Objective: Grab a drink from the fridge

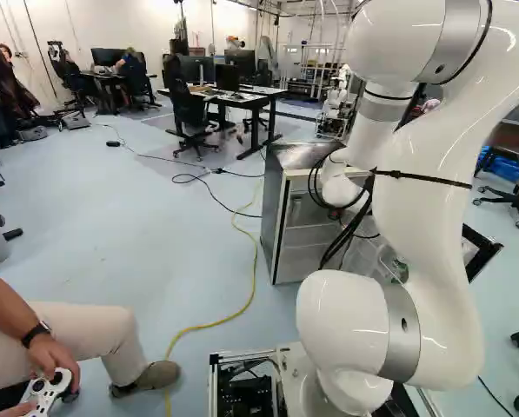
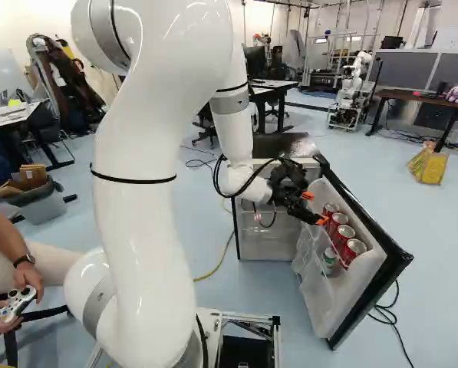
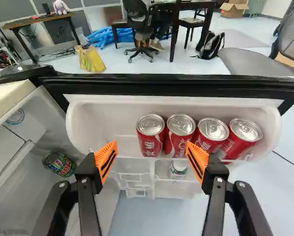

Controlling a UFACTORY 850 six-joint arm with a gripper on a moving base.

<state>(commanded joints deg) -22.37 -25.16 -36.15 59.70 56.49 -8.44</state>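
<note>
Four red metal cans (image 3: 150, 145) with bare silver lids stood upright in a row in the white moulded-plastic door shelf (image 3: 97, 118) of the open, dark-topped fridge (image 1: 275, 230), at the right of the right base view. The black two-fingered tool (image 3: 151, 147) was spread wide, its orange pads apart and empty, with the cans ahead of it.

Each can looked likely to be modestly heavy if full, stiff while sealed, yet thin-walled enough to dent under a hard squeeze; painted metal, perhaps chilled and damp, could slip. The far end can seemed the best choice, taken around its upper body, just below the tapered neck. Its close neighbour left scant finger room.

The pads were ribbed and wedge-shaped, the door edging (image 3: 176, 86) black and glossy. A green-and-red can (image 3: 59, 164) lay tilted inside the fridge.
</note>
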